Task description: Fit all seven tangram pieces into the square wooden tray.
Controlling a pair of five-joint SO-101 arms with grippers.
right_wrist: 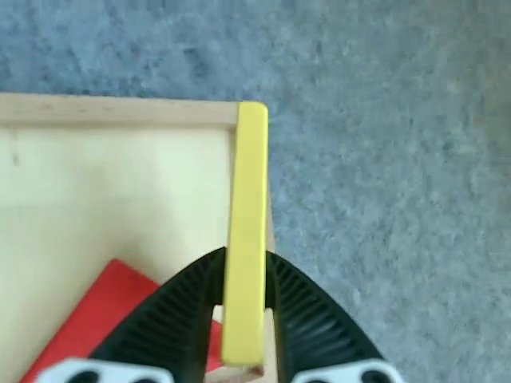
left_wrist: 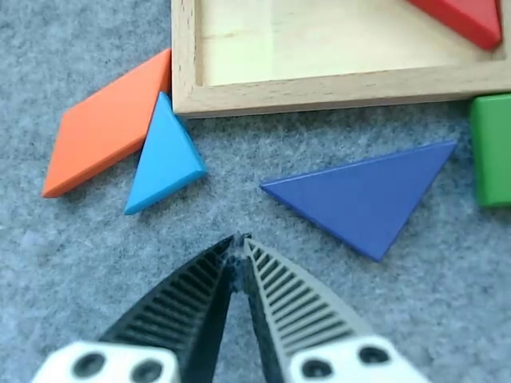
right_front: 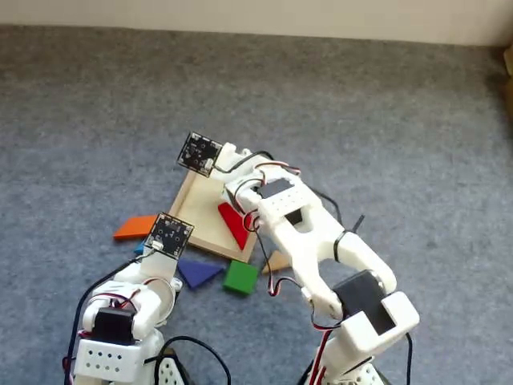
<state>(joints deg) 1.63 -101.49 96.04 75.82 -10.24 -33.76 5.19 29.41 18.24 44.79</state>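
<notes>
Over the tray [right_wrist: 120, 112] rim, right pincer [right_wrist: 243, 259] clamps a yellow piece [right_wrist: 249, 183].

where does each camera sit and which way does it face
High view: fixed overhead, looking down on the square wooden tray, left arm and right arm.
Left wrist view: on the left arm, facing down past the shut left gripper at a dark blue triangle.
Right wrist view: on the right arm, facing down past the right gripper, shut on a yellow piece at the tray's rim.
Shared: all show the tray and its red triangle.
</notes>
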